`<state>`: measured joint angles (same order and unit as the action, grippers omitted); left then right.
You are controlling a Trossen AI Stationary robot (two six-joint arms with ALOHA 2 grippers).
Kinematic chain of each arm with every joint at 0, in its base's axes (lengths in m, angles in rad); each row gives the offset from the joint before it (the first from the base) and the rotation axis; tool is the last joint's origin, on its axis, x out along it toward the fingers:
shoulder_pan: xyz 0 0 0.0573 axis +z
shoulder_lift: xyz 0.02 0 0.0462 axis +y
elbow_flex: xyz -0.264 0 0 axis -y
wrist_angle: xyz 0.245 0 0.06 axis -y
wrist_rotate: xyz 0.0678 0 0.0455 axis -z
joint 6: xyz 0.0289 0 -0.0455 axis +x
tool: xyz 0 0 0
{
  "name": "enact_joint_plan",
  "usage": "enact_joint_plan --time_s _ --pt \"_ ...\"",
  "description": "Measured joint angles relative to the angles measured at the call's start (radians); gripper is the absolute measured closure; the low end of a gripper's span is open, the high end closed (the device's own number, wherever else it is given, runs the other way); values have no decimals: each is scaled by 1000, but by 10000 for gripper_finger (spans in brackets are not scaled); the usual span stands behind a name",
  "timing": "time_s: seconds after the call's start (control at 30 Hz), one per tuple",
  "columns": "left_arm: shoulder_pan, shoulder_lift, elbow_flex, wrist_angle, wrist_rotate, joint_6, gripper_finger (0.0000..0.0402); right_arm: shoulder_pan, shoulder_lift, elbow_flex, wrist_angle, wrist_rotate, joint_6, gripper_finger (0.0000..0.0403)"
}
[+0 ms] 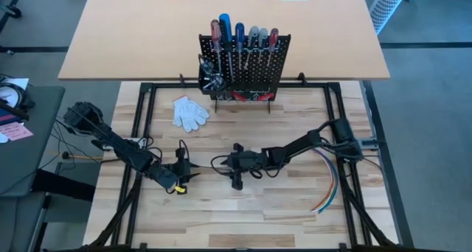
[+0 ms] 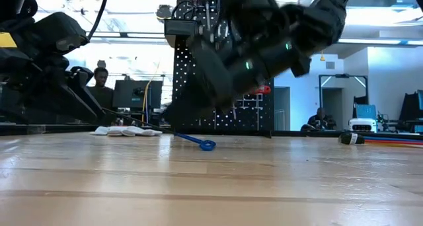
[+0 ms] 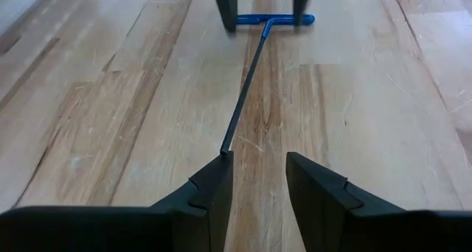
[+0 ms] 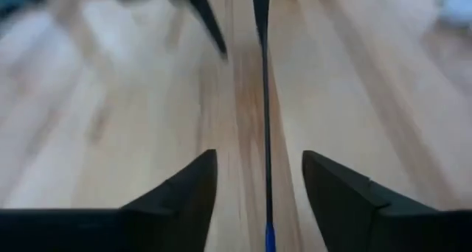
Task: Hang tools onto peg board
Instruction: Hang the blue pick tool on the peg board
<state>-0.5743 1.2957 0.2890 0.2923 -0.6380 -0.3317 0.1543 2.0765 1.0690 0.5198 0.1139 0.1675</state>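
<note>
The blue T-handle tool [image 3: 254, 60] was at a slant with its tip off the table [image 1: 295, 208], well short of the peg board [image 1: 247, 64]. The right gripper [image 4: 259, 182] stood with its jaws parted and the thin shaft running between them, untouched. The left gripper [image 3: 258, 178] sat partly open, the shaft's tip at its inner finger [image 3: 214, 186]. To grip well, the right jaws likely needed to centre over the shaft and close squarely before lifting.

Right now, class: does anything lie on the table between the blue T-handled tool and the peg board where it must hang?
Nothing visible does. The blue T-handled tool is between both grippers, with bare table up to the peg board; the white gloves lie off to one side.
</note>
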Motion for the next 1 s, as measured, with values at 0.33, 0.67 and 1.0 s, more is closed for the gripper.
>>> enact_joint_plan --time_s 0.33,0.67,1.0 --pt "3 -1 4 15 -1 14 281 -12 67 58 -78 -3 -11 267" --pt "0 -3 91 -35 -4 160 281 -10 61 58 -149 43 -34 396" --pt "62 117 212 -199 -62 355 281 3 60 96 -166 37 -55 396"
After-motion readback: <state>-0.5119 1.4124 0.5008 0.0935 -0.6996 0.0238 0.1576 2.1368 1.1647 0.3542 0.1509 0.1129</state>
